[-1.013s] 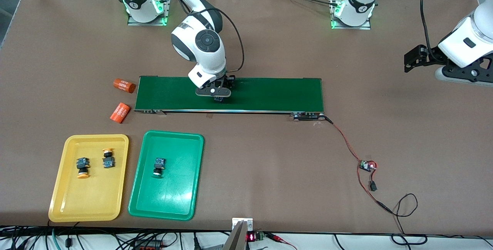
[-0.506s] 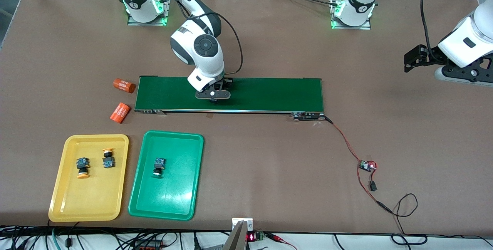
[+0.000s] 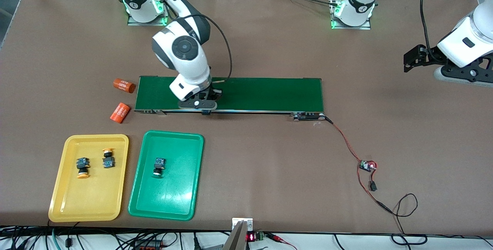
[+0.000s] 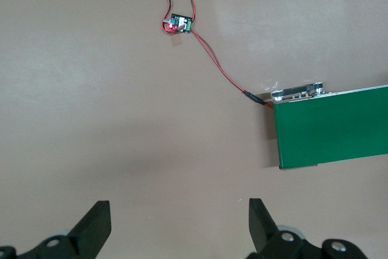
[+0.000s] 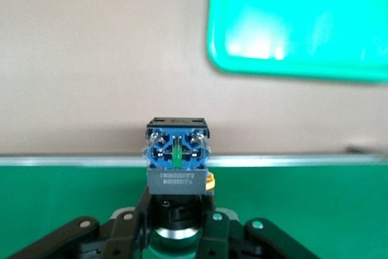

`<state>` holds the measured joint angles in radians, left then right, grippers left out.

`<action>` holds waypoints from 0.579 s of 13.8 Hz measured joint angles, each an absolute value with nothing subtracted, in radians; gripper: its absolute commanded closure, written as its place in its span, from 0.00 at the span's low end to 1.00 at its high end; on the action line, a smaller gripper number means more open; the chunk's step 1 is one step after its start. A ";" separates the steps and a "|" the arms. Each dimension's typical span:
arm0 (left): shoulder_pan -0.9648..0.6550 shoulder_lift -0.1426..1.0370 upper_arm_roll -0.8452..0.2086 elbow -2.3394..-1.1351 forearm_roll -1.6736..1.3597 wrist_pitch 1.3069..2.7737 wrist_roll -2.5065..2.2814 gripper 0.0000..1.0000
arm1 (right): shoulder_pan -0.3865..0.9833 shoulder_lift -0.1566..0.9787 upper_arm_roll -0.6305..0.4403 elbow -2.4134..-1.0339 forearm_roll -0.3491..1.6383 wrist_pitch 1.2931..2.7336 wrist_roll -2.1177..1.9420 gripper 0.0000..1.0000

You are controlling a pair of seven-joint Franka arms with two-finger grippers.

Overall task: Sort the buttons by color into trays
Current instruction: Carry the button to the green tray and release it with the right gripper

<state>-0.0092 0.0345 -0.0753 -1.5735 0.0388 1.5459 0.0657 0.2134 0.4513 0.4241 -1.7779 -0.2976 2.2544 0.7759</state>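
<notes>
Right gripper [image 5: 176,225]: pinching blue-black plastic push-button [image 5: 177,157], now moving off dark green conveyor belt [image 3: 265,94] twd shallow green plastic tray [image 3: 185,203].
Left gripper [image 4: 179,225]: spread, waiting.

Conveyor belt [image 3: 246,94], two orange cylinders [image 3: 124,85]

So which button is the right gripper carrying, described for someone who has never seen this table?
Find the long dark green conveyor belt mid-table. Over its edge nearer the front camera hangs the right gripper, shut on a button with a black-and-blue body. It is the only button held up off the table; the other three lie in the yellow tray and green tray.
</notes>
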 measured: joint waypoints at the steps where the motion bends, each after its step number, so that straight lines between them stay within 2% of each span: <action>1: -0.009 0.035 -0.075 -1.573 0.039 1.546 0.066 0.00 | 0.200 0.449 0.418 -1.750 -0.298 2.248 0.728 0.97; 4: -0.010 0.035 -0.076 -1.573 0.039 1.546 0.066 0.00 | 0.169 0.494 0.351 -1.672 -0.298 2.259 0.551 0.97; 8: -0.010 0.035 -0.077 -1.572 0.039 1.546 0.066 0.00 | 0.157 0.683 0.270 -1.534 -0.298 2.403 0.432 0.97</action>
<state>-0.0101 0.0349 -0.0769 -1.5724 0.0389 1.5459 0.0657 0.1570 0.6827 0.2703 -1.5336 -0.2979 2.4026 0.4323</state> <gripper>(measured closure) 0.000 0.670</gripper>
